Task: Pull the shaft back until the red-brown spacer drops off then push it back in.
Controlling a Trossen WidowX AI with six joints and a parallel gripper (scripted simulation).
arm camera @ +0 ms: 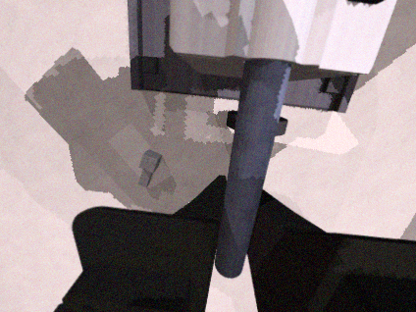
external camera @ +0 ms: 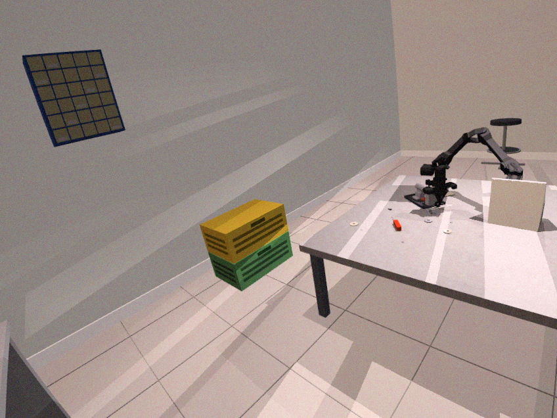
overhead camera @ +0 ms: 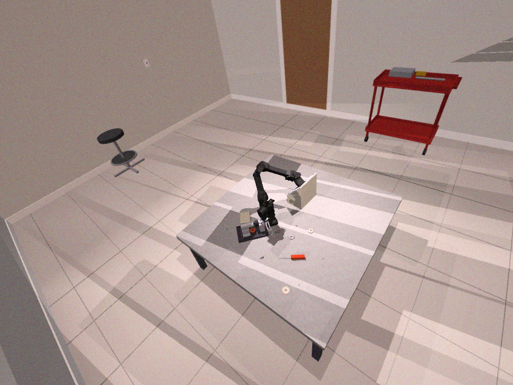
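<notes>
My gripper (overhead camera: 268,224) (arm camera: 232,182) is shut on the dark blue-grey shaft (arm camera: 257,123), near its free end. The shaft runs into a pale grey block (arm camera: 211,34) (overhead camera: 262,227) on the dark base plate (overhead camera: 248,239) (arm camera: 196,83). The red-brown spacer (overhead camera: 252,229) (external camera: 422,199) lies low between the pale blocks, below the shaft's line, with its hole facing up. A dark ring-like part (overhead camera: 255,223) sits higher, between the blocks. The shaft's inner end is hidden, and I cannot tell how deep it sits in the far housing block (overhead camera: 244,230).
A cream upright panel (overhead camera: 307,192) (external camera: 516,204) stands by the arm's base. An orange-handled screwdriver (overhead camera: 297,256) (external camera: 397,225), pale washers (overhead camera: 285,290) (overhead camera: 310,230) and a grey ring (overhead camera: 291,238) lie on the table. A small grey part (arm camera: 149,163) lies near the shaft.
</notes>
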